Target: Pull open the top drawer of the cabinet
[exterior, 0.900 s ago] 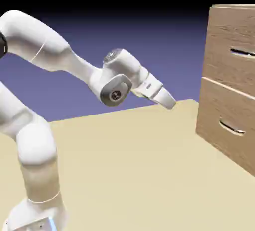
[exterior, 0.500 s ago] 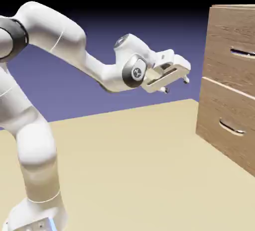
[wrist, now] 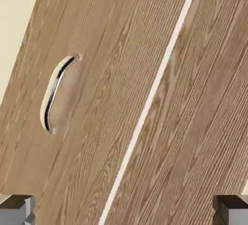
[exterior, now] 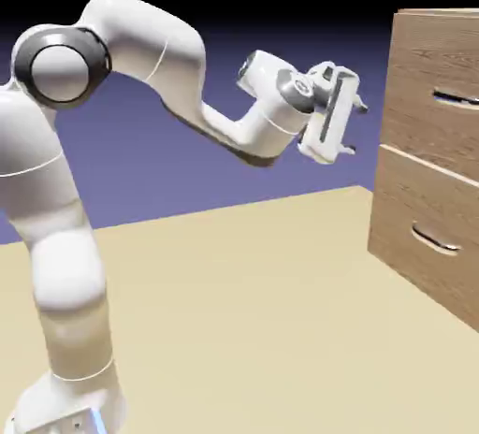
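Two drawer fronts on cabinet [exterior: 432,156], far right of worktop [exterior: 262,311]. Top drawer [exterior: 435,95] shut; its handle [exterior: 456,98] level with my claw [exterior: 354,129]. Claw wide, empty, facing cabinet, gap between. I should roll wrist so fingers straddle top handle; hand view centres on seam between drawers, so raise aim, then close in and pull straight.

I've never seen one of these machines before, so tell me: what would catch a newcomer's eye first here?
The big white arm dominates the exterior view, rising from the lower left and arching across to the right. Its gripper hangs open in mid-air, aimed at the tall wood-grain cabinet on the right edge, not touching it. Both drawer fronts look shut, each with a slim silver handle; the top drawer sits level with the gripper.
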Robot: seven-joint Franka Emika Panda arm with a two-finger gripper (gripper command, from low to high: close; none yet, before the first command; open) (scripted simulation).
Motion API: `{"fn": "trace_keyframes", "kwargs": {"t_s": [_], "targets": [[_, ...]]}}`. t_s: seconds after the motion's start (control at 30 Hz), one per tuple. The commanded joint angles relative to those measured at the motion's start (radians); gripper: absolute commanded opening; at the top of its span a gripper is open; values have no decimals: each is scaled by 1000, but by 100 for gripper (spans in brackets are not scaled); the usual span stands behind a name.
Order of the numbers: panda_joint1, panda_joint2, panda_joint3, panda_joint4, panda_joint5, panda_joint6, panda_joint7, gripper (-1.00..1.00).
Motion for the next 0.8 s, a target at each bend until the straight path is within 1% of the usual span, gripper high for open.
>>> {"fn": "trace_keyframes", "kwargs": {"t_s": [0.0,0.77], "targets": [[-1,15,2,24,-44,-1,-31,0],[-22,370,44,568,-1044,-21,-739,0]]}}
